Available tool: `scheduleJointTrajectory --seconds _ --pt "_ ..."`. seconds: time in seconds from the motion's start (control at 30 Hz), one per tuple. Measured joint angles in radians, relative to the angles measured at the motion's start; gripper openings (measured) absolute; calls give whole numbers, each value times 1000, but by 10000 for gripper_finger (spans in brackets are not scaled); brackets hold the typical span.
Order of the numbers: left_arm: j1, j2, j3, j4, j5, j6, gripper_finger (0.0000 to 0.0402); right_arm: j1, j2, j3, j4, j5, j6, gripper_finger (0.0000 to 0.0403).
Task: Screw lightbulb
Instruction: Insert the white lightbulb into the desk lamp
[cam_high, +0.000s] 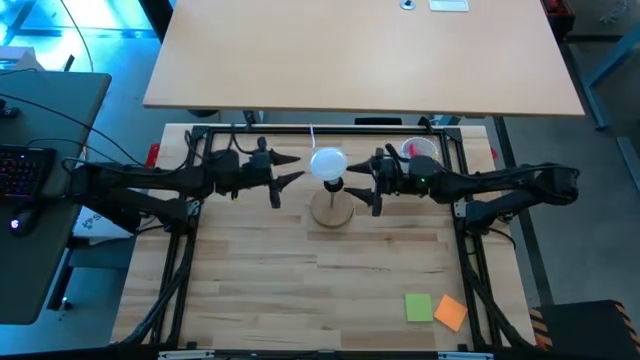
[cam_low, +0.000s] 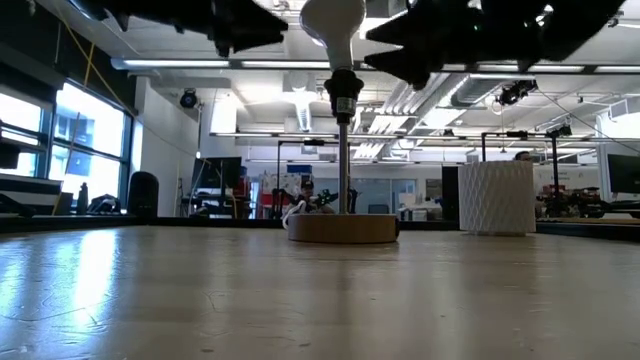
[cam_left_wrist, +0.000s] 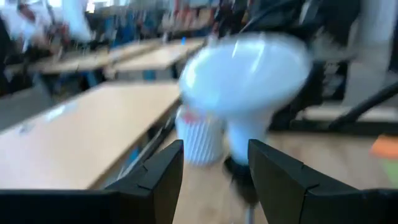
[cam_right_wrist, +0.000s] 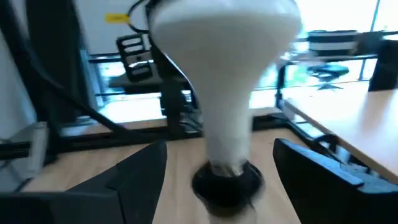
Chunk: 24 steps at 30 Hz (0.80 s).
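The white frosted lightbulb (cam_high: 328, 162) stands upright with its narrow base in the black socket (cam_low: 342, 92) of a post on a round wooden stand (cam_high: 331, 211). My left gripper (cam_high: 297, 169) is open, level, just left of the globe, which shows beyond its fingertips in the left wrist view (cam_left_wrist: 245, 71). My right gripper (cam_high: 352, 182) is open on the bulb's right. In the right wrist view its fingers stand on either side of the bulb's neck (cam_right_wrist: 225, 134) and the socket (cam_right_wrist: 227, 182), with gaps on both sides.
A white ribbed cup (cam_low: 497, 197) with pink items (cam_high: 419, 150) stands behind my right gripper at the table's far right. A green sticky note (cam_high: 418, 307) and an orange one (cam_high: 451, 312) lie near the front right. A second tabletop (cam_high: 360, 50) lies beyond the far edge.
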Motion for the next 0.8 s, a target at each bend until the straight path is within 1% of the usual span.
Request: scheduleJointTrajectory --seconds 0.07,0.17,0.3,0.4,0.5,0.57,0.67,0.73,0.8 --pt "0 21 1 40 8 1 174 -9 4 64 -122 -30 -2 291" --pt "2 69 1 105 11 -3 174 -19 34 159 -263 -34 -9 291" --pt "1 150 1 231 36 -7 174 -22 103 259 -365 -41 -69 291" --pt "1 179 -1 286 36 -6 174 -22 150 305 -371 -100 -81 282" --pt "1 175 0 309 37 -8 174 -23 174 328 -366 -114 -82 244" --pt "1 165 11 306 38 -7 174 -23 184 329 -349 -111 -81 203" --pt "1 159 27 313 38 -7 174 -22 187 319 -311 -113 -66 132" --pt "2 159 28 302 37 -2 174 -22 190 310 -291 -114 -63 132" --pt "2 157 29 254 38 -2 174 -23 190 309 -278 -118 -42 132"
